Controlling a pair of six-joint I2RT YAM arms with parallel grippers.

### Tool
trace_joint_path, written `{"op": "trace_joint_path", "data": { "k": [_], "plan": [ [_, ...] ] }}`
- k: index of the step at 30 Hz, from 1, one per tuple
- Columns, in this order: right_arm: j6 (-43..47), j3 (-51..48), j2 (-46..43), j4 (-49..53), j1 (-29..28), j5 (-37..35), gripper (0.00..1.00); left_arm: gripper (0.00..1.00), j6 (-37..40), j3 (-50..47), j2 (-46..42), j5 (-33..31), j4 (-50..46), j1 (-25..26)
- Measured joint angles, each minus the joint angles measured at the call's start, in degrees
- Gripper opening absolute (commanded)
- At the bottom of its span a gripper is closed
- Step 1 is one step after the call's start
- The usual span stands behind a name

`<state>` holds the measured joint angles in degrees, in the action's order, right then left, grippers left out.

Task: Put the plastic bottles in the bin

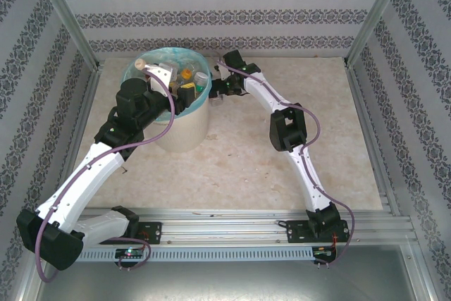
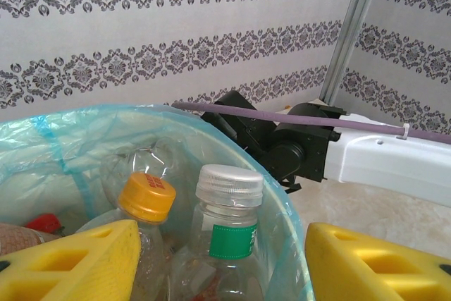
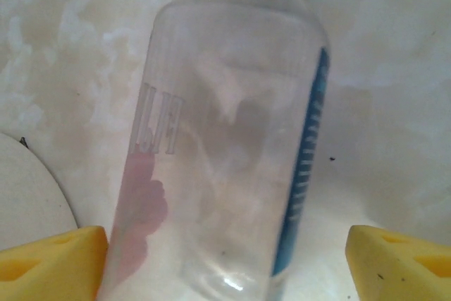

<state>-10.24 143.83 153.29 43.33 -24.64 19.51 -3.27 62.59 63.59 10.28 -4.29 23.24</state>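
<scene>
Right gripper (image 3: 225,262) jaws apart straddling clear blue-labelled bottle (image 3: 225,103) lying on bench (image 3: 384,96); left gripper (image 2: 222,262) apart over bin (image 1: 187,128)

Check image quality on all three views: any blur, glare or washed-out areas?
Top external: even, diffuse light and sharp, with only a faint shadow at the base of the bin. Left wrist: crisp on the clear-capped bottle and the orange-capped bottle, no glare. Right wrist: the blue-labelled clear bottle is very close, soft and washed out against the pale table, with a small glint near its base.

Bright, even light; soft shadows
</scene>
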Motion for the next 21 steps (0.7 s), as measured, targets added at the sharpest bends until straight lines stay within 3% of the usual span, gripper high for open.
{"op": "trace_joint_path", "data": {
  "k": [8,15,21],
  "plan": [
    [-0.6,-7.0,-2.5,-1.4,0.6,1.5,0.54,0.63,0.0,0.0,0.0,0.0,0.0,0.0],
    [-0.7,-26.6,-14.5,-4.5,2.0,2.2,0.44,0.63,0.0,0.0,0.0,-0.3,0.0,0.9],
    [-0.8,-52.2,-31.9,-10.7,2.8,2.6,0.43,0.62,-0.7,0.0,0.1,-0.5,0.0,2.7]
  ]
}}
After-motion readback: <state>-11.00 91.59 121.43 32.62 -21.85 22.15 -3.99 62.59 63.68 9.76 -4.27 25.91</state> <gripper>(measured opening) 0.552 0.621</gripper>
